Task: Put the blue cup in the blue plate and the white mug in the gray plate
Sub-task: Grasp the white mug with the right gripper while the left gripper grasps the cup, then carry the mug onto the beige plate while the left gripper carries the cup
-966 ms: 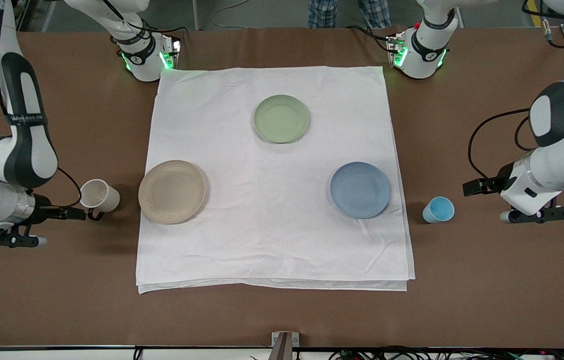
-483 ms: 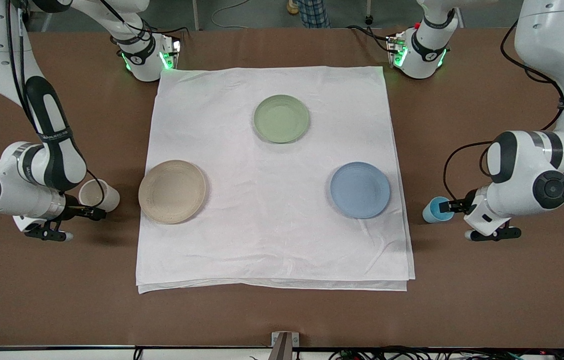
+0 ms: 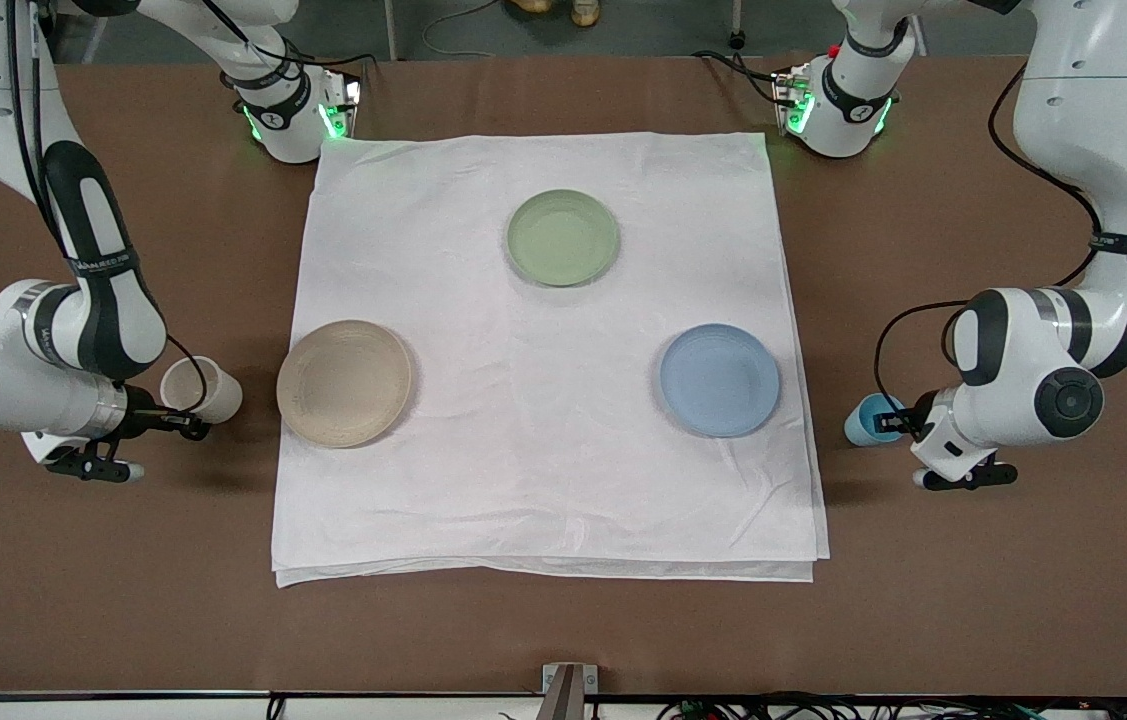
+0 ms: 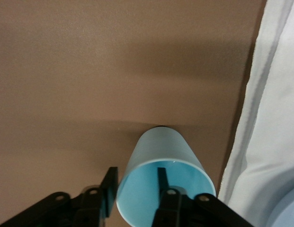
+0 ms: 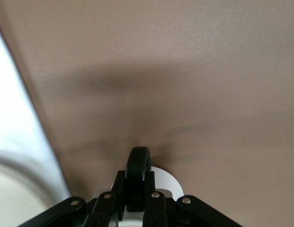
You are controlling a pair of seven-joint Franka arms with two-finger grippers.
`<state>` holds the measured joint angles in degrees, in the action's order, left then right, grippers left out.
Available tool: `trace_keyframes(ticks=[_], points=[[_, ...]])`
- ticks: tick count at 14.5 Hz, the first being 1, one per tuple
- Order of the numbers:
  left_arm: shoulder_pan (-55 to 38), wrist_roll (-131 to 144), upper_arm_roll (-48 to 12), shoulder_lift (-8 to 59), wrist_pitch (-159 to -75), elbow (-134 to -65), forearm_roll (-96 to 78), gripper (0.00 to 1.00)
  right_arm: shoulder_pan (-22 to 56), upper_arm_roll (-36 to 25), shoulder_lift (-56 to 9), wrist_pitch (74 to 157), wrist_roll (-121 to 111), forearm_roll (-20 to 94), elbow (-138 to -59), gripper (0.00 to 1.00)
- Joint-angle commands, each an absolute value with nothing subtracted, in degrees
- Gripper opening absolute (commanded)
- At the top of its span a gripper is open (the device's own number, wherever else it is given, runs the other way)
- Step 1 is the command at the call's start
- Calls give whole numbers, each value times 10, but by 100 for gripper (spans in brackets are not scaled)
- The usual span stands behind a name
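Note:
The blue cup [image 3: 861, 420] stands on the brown table beside the cloth, at the left arm's end. My left gripper [image 3: 888, 422] is open at its rim. In the left wrist view the left gripper [image 4: 136, 182] has one finger inside the blue cup [image 4: 161, 149] and one outside its wall. The white mug [image 3: 198, 388] stands on the table beside the gray plate [image 3: 344, 382], at the right arm's end. My right gripper [image 3: 191, 428] is shut on its dark handle [image 5: 138, 163], as the right wrist view shows [image 5: 137, 182]. The blue plate [image 3: 720, 380] lies empty on the cloth.
A white cloth [image 3: 543, 480] covers the middle of the table, with all three plates on it. A sage-green plate [image 3: 562, 237] lies nearer the robots' bases. The cloth's edge [image 4: 274, 118] runs close beside the blue cup.
Both arms have swung in toward the cloth. The left gripper has moved onto the blue cup's rim. The right gripper has closed in on the mug's handle.

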<state>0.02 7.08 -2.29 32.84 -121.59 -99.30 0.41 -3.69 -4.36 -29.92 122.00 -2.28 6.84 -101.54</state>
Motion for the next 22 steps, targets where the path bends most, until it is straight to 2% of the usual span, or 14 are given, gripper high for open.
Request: trace_keyframes(ticks=[1, 4, 7, 10, 11, 12, 13, 15, 17, 18, 19, 20, 21, 22], points=[[-3, 76, -24, 319, -1215, -992, 4, 3, -11, -40, -280, 1113, 44, 76, -962, 0], [-13, 93, -34, 275, -1172, -992, 4, 0, 57, -39, -243, 1116, 140, 78, -997, 0], [-34, 136, -64, 222, -1115, -992, 4, 0, 123, -38, -220, 1189, 232, 83, -1062, 0], [-64, 240, -113, 226, -1114, -999, 4, 0, 149, -38, -222, 1281, 252, 82, -1121, 0], [-85, 270, -113, 229, -1124, -1005, 4, 0, 153, -37, -224, 1304, 251, 82, -1135, 1], [-104, 290, -113, 234, -1145, -1016, 4, 0, 160, -37, -225, 1315, 251, 82, -1141, 5], [-114, 307, -113, 236, -1170, -1032, 4, 0, 162, -37, -225, 1311, 250, 82, -1138, 23], [-124, 323, -114, 241, -1228, -1068, 4, 0, 159, -37, -225, 1311, 246, 82, -1137, 100], [-122, 323, -114, 250, -1274, -1092, 4, 2, 158, -38, -220, 1296, 247, 82, -1122, 100], [-122, 323, -114, 255, -1276, -1091, 4, 10, 157, -39, -215, 1264, 246, 82, -1105, 100], [-121, 324, -113, 255, -1276, -1089, 4, 38, 156, -41, -210, 1221, 244, 81, -1077, 100], [-117, 325, -114, 252, -1275, -1086, 4, 90, 153, -43, -207, 1177, 240, 78, -1045, 100], [-115, 325, -113, 244, -1272, -1082, 4, 100, 147, -44, -203, 1139, 224, 76, -1018, 100], [-113, 326, -113, 229, -1261, -1071, 4, 100, 140, -44, -198, 1106, 197, 74, -994, 100]])
